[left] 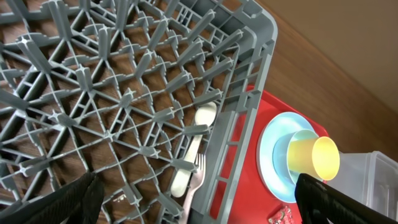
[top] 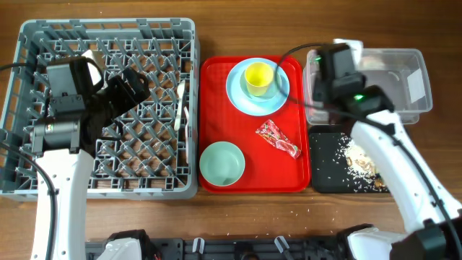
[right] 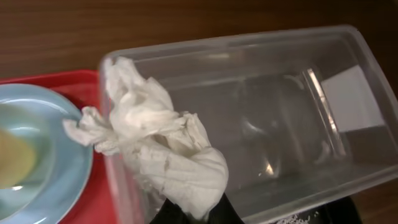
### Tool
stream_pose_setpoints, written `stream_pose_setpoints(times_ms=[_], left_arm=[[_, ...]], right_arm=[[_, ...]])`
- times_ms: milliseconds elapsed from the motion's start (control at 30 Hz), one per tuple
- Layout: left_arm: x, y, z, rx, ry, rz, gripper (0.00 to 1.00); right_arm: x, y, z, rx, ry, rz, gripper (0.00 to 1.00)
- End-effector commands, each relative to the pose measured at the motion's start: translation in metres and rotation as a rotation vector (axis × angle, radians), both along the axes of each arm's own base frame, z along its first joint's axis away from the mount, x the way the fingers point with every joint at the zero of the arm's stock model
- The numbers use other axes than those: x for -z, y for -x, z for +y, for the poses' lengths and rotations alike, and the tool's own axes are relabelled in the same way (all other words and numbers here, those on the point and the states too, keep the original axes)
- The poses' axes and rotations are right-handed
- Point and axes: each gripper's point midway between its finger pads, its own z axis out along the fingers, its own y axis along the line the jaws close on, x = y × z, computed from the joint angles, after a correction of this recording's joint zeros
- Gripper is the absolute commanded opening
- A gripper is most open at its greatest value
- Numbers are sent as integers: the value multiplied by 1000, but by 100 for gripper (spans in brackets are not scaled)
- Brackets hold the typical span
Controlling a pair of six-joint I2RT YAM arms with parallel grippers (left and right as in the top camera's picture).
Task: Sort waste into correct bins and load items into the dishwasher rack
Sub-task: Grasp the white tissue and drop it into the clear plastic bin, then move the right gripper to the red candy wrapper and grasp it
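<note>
The right gripper (right: 194, 214) pinches a crumpled white tissue (right: 155, 134), which hangs over the clear rectangular plastic tub's (right: 261, 38) rim.

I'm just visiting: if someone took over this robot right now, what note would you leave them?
Left gripper open, empty, above dishwasher rack. Right gripper shut on white tissue over the edge of the clear tub, not yet dropped.
Done: fork and spoon lie in rack; food scraps on black tray.
To do: red wrapper, mint bowl, yellow cup, blue bowl and plate, all on red tray.
</note>
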Motion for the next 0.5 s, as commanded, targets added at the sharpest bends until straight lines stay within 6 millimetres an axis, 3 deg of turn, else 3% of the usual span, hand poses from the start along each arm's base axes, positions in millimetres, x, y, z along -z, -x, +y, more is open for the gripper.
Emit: stream_pose_setpoints(times_ms=[0, 33, 100, 133, 167, 233, 300, 367, 433, 467], left_arm=[[-7, -1, 0, -8, 9, -18, 100], [-7, -1, 0, -8, 9, -18, 100], [-7, -1, 0, -8, 9, -18, 100], [-7, -1, 0, -8, 9, -18, 100], [-7, -1, 0, -8, 9, -18, 100], [-7, -1, 0, -7, 9, -18, 100], [-7, -1, 0, -8, 9, -18, 100], [-7, -1, 0, -8, 9, -18, 100], [-7, -1, 0, -8, 9, -18, 100], [-7, -1, 0, -8, 9, -18, 100]], right_arm=[[38, -11, -17, 27, -148, 77, 5], [54, -16, -17, 16, -214, 107, 5], [64, -20, -14, 6, -228, 121, 6], [68, -22, -12, 1, -235, 125, 16], [69, -23, -12, 1, -234, 125, 50], [69, -23, -12, -20, -217, 131, 73], [67, -24, -12, -39, -205, 128, 79], [38, -25, -10, -70, -201, 87, 82], [14, -18, 6, -130, -276, 61, 82], [-2, -8, 24, -209, -359, 50, 82]])
